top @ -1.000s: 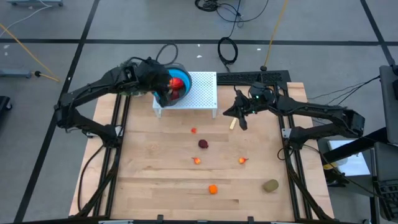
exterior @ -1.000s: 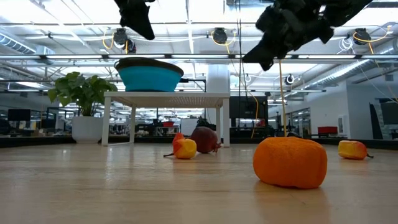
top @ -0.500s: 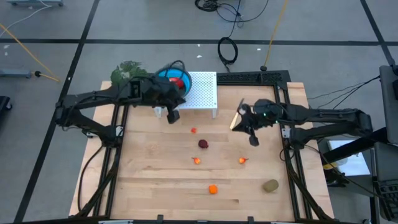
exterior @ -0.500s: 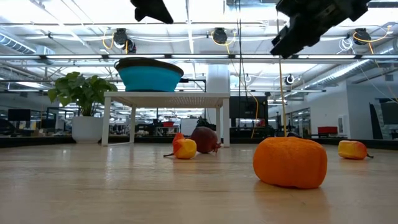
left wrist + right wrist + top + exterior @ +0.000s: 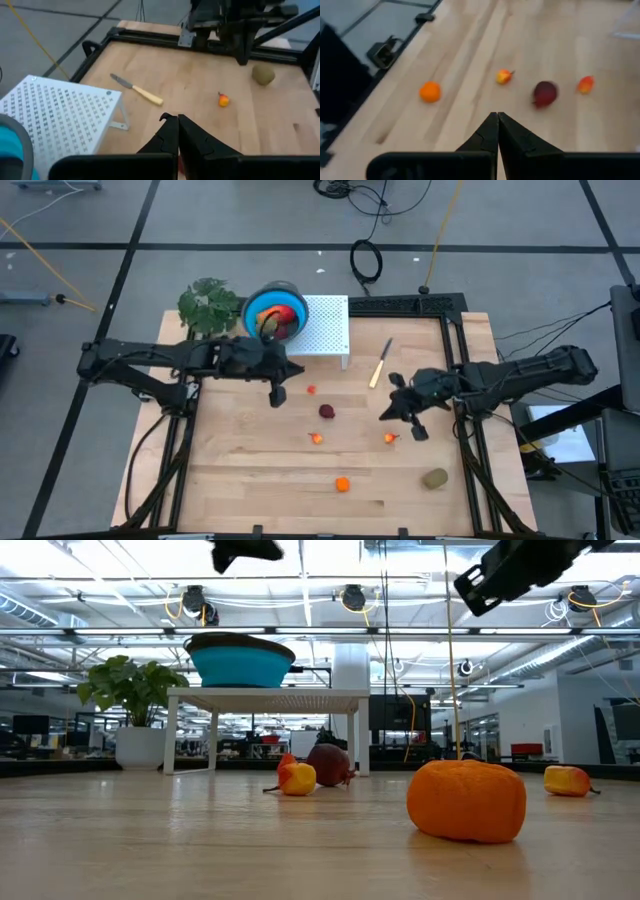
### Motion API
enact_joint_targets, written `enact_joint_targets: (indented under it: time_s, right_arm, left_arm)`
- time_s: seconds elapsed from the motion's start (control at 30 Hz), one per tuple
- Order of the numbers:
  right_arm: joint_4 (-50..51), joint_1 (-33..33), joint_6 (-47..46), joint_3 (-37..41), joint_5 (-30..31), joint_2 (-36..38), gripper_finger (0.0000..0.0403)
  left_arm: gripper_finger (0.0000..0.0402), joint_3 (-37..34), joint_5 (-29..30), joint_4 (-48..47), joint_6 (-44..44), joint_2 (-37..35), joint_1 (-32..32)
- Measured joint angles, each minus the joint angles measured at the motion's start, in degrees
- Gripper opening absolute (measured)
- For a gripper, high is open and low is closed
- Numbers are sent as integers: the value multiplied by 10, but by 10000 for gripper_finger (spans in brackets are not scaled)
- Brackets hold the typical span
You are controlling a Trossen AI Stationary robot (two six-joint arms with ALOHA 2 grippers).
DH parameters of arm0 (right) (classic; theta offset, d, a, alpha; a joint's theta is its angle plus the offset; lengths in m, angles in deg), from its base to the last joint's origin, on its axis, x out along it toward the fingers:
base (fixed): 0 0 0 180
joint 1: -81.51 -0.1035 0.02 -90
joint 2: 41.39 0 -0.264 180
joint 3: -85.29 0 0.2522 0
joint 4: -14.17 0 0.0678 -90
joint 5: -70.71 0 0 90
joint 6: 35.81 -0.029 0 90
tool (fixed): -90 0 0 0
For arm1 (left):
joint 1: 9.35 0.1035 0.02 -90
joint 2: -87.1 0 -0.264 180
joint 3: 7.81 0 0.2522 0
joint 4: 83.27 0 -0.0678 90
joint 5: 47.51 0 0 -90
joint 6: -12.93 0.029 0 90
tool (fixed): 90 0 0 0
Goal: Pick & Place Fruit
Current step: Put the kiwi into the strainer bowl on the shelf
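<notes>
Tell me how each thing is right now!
Left gripper: shut, empty.
Right gripper: shut, empty.
Blue bowl: upright on the white stand, holding fruit.
Knife: lying flat.
Orange ball: resting on the table.

Pale matt wooden table point(image 5: 250, 480), white perforated metal stand point(image 5: 322, 328), glossy blue bowl point(image 5: 240, 665)

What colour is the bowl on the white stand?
Bright blue with a dark rim; the bowl shows best in the low view.
</notes>
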Motion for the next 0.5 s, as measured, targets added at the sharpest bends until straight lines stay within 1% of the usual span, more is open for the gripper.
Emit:
enact_joint_targets:
  time_s: [0.07,0.13,0.2,0.27,0.5]
  right_arm:
    - [7,-22,-15,0,3,0,0]
    - [26,-45,-32,0,23,0,0]
    - [36,-69,-48,0,43,0,0]
    - [47,-91,-65,0,56,0,0]
    - [54,-165,-139,0,57,-22,0]
  left_arm:
    - [7,-31,11,14,-8,-23,-15]
    - [2,-61,17,60,-15,-43,-26]
    - [3,-97,24,73,-27,-69,-37]
    - [8,-128,25,107,-31,-95,-48]
    - [3,-220,47,148,-33,-191,-79]
